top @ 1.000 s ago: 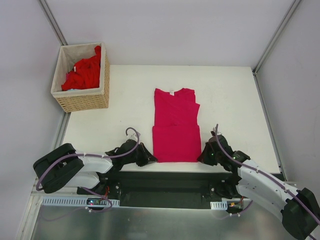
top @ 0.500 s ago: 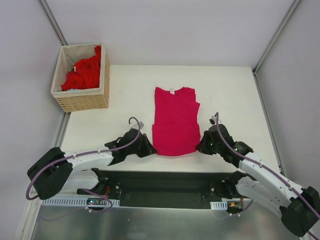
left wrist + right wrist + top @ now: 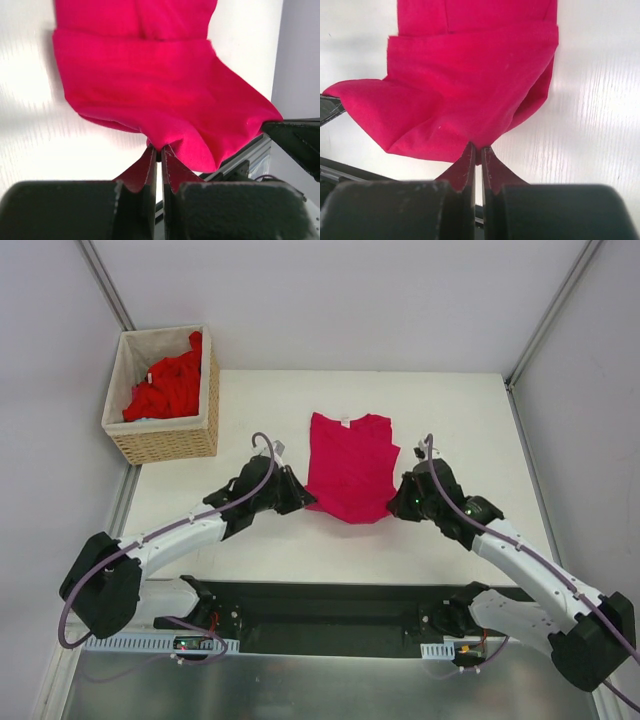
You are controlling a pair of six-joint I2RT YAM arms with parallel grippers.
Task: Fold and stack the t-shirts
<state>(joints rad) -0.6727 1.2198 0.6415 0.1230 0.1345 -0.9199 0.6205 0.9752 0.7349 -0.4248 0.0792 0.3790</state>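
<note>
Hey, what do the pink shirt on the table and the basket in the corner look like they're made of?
Magenta t-shirt: soft matte knit cloth, probably cotton; it folds and sags where the left gripper and right gripper pinch its near edge. Basket: tan woven wicker, by its braided wall, with a pale cloth lining inside.

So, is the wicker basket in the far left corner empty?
No, a heap of red t-shirts fills the wicker basket, some spilling over its far right rim.
</note>
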